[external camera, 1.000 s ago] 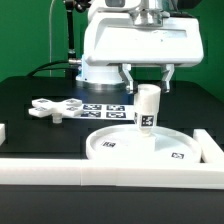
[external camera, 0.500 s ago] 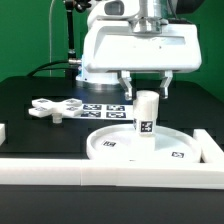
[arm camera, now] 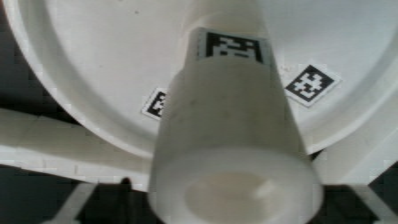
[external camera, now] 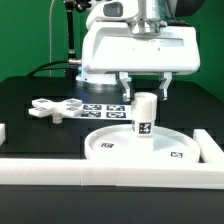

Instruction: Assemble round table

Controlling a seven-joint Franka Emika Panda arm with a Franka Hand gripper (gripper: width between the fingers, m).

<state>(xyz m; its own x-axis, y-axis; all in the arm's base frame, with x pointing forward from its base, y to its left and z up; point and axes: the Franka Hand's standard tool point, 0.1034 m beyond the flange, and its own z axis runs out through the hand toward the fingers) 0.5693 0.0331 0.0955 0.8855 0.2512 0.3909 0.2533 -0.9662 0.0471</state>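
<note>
1. End effector (external camera: 146, 94) straddles the top of the upright leg (external camera: 145, 120); clenched or released, cannot tell.
2. Leg's foot sits at the centre of the round disc (external camera: 120, 150) on the worktop (external camera: 25, 95).
3. Cross-shaped piece (external camera: 55, 108) lies well apart, toward the exterior view's left.

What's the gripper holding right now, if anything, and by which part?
The leg, if anything, by its upper end, which is between the fingers of the gripper; clenched or released, cannot tell. It stands upright with its lower end on the middle of the disc. The pad contact itself isn't clearly visible.
</note>
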